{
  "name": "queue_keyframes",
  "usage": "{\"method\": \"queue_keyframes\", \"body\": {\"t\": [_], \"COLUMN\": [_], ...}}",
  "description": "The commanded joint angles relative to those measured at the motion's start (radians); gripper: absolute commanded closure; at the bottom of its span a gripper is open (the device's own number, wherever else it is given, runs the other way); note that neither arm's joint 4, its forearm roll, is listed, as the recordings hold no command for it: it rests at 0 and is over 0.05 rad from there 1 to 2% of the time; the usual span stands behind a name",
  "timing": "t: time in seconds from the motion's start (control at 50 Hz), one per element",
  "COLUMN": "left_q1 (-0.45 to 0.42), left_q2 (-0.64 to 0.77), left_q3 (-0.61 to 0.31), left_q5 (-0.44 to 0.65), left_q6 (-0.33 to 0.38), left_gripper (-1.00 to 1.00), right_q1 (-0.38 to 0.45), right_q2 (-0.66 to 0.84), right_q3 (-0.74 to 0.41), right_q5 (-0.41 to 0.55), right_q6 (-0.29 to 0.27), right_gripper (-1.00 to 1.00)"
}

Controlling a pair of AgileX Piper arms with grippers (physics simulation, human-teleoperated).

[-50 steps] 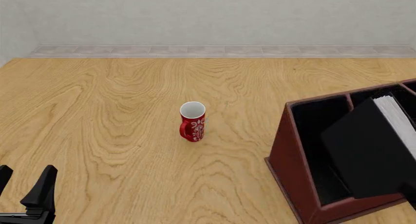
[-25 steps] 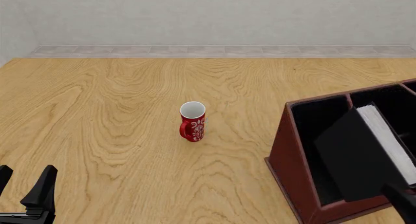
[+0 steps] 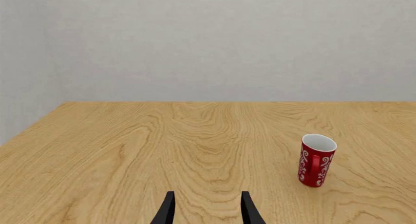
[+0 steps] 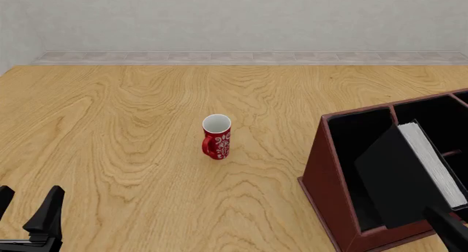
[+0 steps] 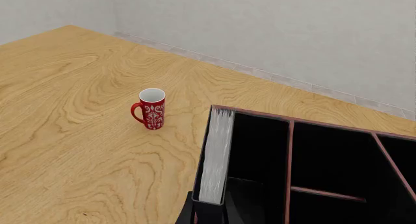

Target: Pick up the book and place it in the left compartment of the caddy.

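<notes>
Held by the right gripper above the caddy (image 4: 330, 178), the book (image 4: 400, 178) is tilted.

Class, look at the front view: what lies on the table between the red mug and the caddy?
Nothing: in the front view only bare wooden table separates the red mug from the caddy.

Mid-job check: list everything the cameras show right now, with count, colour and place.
mug: one, red with white pattern and white inside, upright mid-table, apart from everything else.
caddy: one, dark red-brown wood with black interior, at the table's right side.
book: one, black covers with white-grey pages, tilted, held by the right gripper over the caddy's left compartment.
table: one, light wood grain, under everything.
left gripper: one, black, open, at the near-left corner of the table, holding nothing.
right gripper: one, black, holding the book.
</notes>
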Motion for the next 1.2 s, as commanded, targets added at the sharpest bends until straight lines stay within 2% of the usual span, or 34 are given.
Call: {"method": "queue_keyframes", "body": {"t": [0.02,0.7,1.2], "left_q1": [0.0,0.0,0.0], "left_q2": [0.0,0.0,0.0], "left_q3": [0.0,0.0,0.0], "left_q5": [0.0,0.0,0.0], "left_q6": [0.0,0.0,0.0], "left_gripper": [-1.0,-1.0,-1.0], "right_q1": [-0.017,-0.052,-0.066], "right_q2": [-0.003,-0.003,-0.001], "right_q3": [0.017,0.077,0.118], "right_q5": [-0.016,-0.066,-0.111], "right_q6": [0.026,0.039,0.026], "right_gripper": [1.0,1.0,1.0]}}
